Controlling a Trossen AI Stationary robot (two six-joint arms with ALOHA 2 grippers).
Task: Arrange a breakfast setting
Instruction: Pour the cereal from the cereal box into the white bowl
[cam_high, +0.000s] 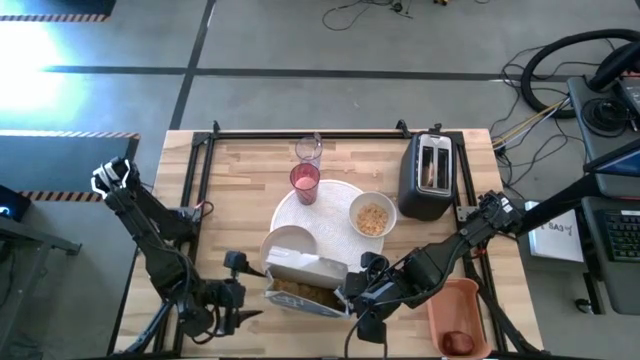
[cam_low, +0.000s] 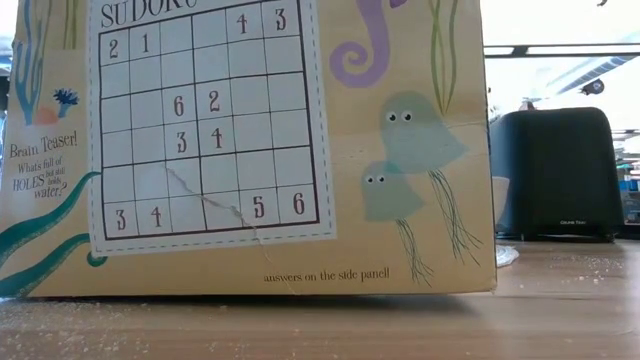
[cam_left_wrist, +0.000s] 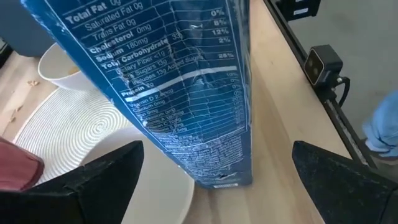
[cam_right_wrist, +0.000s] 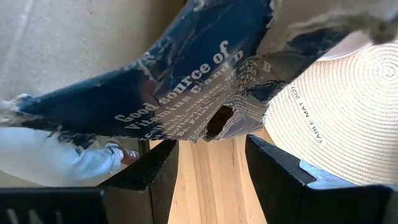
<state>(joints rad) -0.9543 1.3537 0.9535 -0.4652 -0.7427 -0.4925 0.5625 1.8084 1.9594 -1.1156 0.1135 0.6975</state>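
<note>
From my station the biggest thing on the tabletop (cam_high: 250, 160) is the round table mat at centre, woven-looking; I judge it thin and flexible, best taken by the edge. Next is the cereal box (cam_high: 305, 280), open-topped, at the near edge between both arms: light card, easily crushed, so I would take it by its narrow sides. The left tool (cam_high: 236, 292) stands with fingers wide apart just beside the box's left end, holding nothing; its wrist view shows the nutrition panel between the spread fingers, not touched. The right tool (cam_high: 362, 296) sits at the box's right end, fingers partly apart below the torn flap; I cannot tell whether it grips.

The small plate (cam_high: 288, 242) lies touching the box's far side, overlapping the table mat. The bowl (cam_high: 372, 216), filled with cereal, sits at the table mat's right edge: likely fragile and spillable. The tumbler (cam_high: 304, 182) stands on the table mat's far side, the glass (cam_high: 309, 150) just behind it; both look slippery and tippable.
</note>
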